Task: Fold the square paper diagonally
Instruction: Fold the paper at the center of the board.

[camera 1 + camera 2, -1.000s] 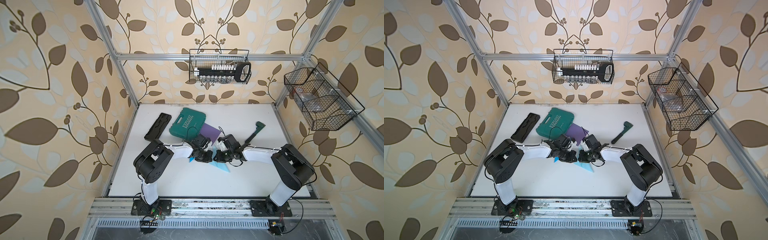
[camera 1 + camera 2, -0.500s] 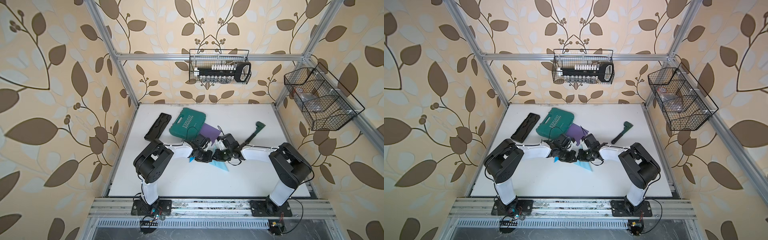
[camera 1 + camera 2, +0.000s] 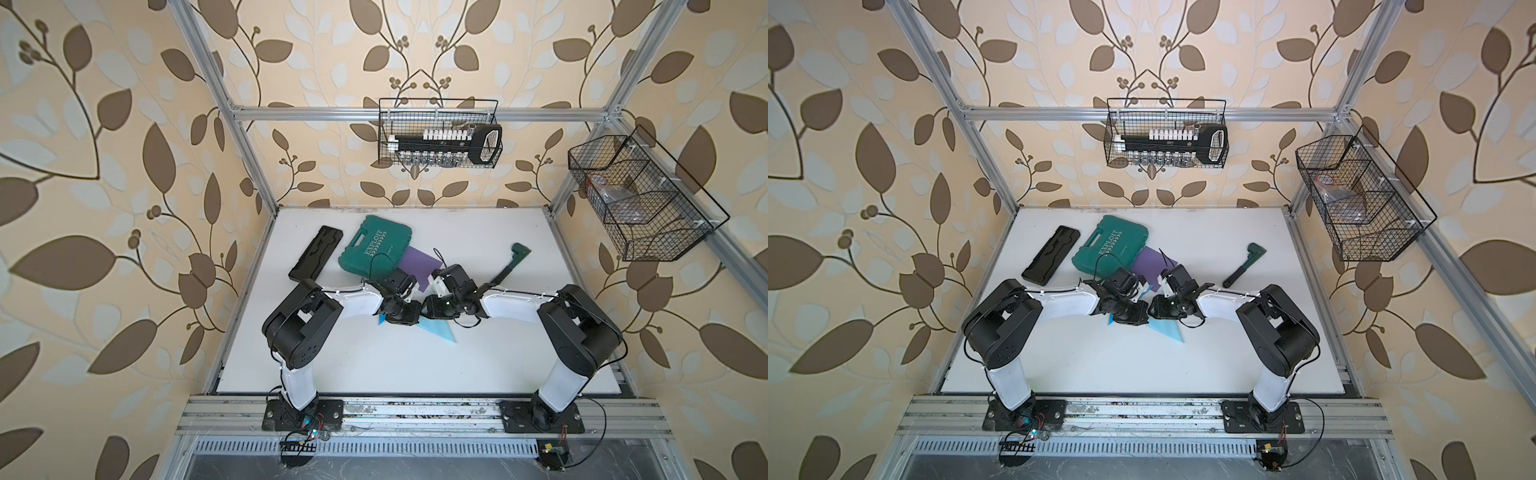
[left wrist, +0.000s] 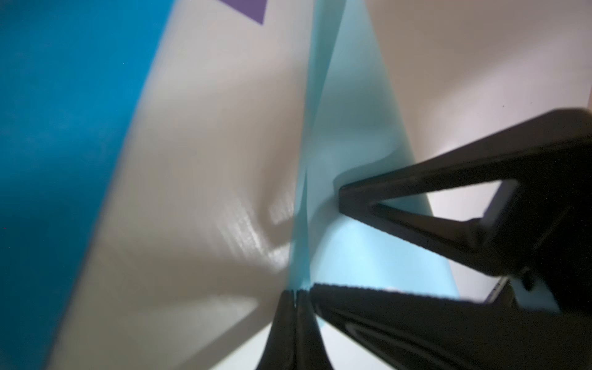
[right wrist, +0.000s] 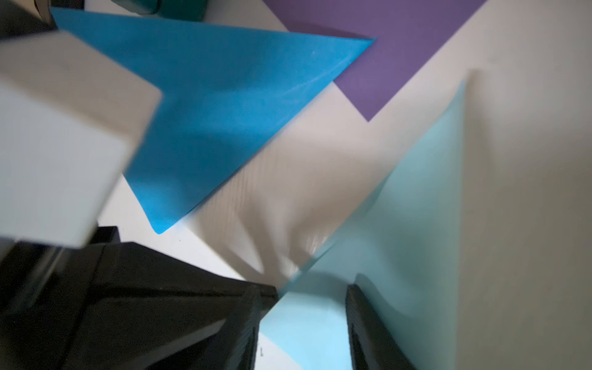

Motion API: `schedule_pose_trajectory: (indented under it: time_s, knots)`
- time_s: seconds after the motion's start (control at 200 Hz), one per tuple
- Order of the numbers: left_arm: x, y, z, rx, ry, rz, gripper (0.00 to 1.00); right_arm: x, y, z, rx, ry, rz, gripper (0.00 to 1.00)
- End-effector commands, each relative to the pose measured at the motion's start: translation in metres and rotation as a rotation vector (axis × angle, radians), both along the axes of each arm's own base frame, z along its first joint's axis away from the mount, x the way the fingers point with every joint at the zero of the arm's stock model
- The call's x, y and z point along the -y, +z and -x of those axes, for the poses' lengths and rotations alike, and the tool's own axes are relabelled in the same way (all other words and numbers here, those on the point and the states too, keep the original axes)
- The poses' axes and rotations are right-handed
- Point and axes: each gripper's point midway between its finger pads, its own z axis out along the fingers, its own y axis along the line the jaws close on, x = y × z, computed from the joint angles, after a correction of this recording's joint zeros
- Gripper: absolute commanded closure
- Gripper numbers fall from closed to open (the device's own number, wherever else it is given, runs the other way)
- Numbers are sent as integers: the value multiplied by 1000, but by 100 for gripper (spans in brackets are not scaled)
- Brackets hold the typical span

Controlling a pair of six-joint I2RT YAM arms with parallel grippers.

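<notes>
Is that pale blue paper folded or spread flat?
Folded: the pale blue paper sheet is doubled over, two layers meeting in the shut left gripper; from above, a triangle.

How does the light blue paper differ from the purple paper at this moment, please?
The light blue paper is pale, the purple paper dark. The light blue paper stands bent up off the table; the purple paper lies flat on it. The left gripper is shut on the light blue paper's edge; nothing holds the purple paper. Both are plain sheets.
</notes>
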Motion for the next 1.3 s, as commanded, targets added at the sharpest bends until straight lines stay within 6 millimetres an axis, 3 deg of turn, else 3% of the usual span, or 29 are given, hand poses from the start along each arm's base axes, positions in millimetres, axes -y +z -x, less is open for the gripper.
schedule_pose_trajectory:
  time_s: [0.0,0.035,0.06,0.435,0.7,0.885,1.295]
  knots:
    - [-16,11,-5,38,45,-42,100,9,-20,17,-80,3,63,73]
    - [-16,13,-4,38,45,-40,100,10,-20,17,-78,2,66,83]
    - [-16,14,-4,39,45,-36,100,10,-20,16,-76,1,66,86]
    - [12,32,4,41,-17,73,100,14,-26,18,-83,-7,85,94]
    - [26,21,10,1,-38,106,100,14,-25,17,-78,-10,86,100]
    - [26,11,10,-15,-36,88,100,15,-26,18,-84,-10,85,100]
    - [16,-18,14,-44,-32,25,100,14,3,14,-56,2,37,100]
